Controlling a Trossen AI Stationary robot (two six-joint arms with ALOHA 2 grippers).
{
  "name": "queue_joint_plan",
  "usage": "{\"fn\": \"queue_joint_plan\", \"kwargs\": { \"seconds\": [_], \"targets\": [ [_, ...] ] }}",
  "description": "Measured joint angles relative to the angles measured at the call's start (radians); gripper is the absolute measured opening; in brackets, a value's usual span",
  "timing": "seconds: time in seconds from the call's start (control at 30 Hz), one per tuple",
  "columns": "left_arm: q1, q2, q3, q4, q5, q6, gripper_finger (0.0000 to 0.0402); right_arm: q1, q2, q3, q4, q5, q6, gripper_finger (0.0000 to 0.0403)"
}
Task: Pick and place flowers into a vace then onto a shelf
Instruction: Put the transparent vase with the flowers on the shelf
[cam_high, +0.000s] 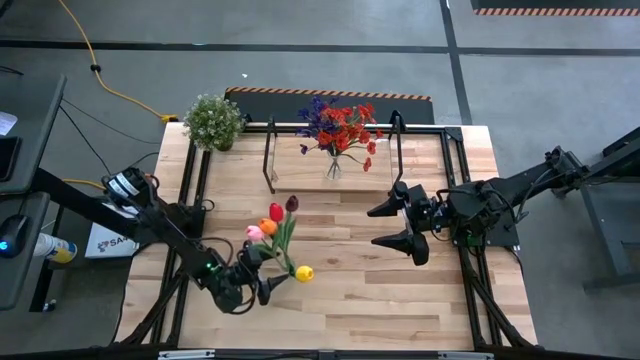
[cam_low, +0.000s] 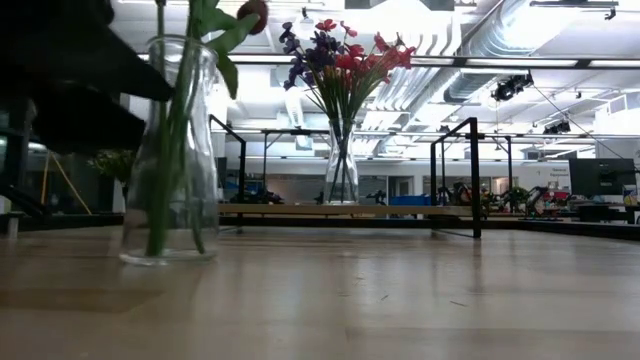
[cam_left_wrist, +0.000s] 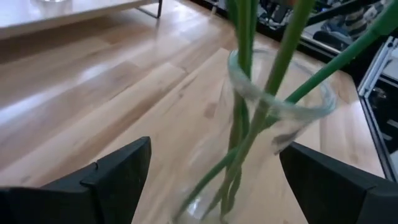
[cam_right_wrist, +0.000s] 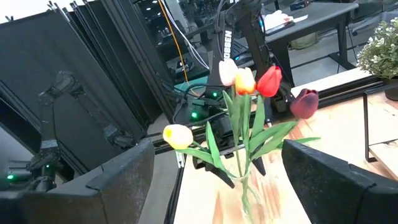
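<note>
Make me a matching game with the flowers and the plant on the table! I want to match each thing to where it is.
Things:
1. tulips
2. red and purple flowers
3. potted plant
4. right hand

Places:
A. at the table's far left corner
B. in a glass vase on the shelf
C. open, over the table's right side, holding nothing
D. in a glass vase between the left hand's open fingers

Pairs: 1-D, 2-B, 3-A, 4-C

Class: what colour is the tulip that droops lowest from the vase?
Yellow; the right wrist view shows it best.
</note>
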Motion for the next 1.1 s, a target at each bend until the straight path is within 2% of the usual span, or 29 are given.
{"fn": "queue_joint_plan", "kwargs": {
  "seconds": [0.17, 0.7, 0.87, 1.1],
  "targets": [
    [0.064, 0.000, 0.000, 0.027, 0.067, 0.080, 0.0388, 0.000, 0.000, 0.000, 0.000, 0.000, 0.003, 0.0338],
    [0.123, 0.000, 0.000, 0.082, 0.104, 0.174, 0.0387, 0.001, 0.000, 0.000, -0.001, 0.003, -0.008, 0.0338],
    [0.166, 0.000, 0.000, 0.079, 0.142, 0.177, 0.0386, 0.001, 0.000, 0.000, -0.001, 0.008, -0.008, 0.0339],
    [0.189, 0.000, 0.000, 0.079, 0.144, 0.151, 0.0387, 0.001, 0.000, 0.000, -0.004, 0.004, -0.003, 0.0338]
  ]
}}
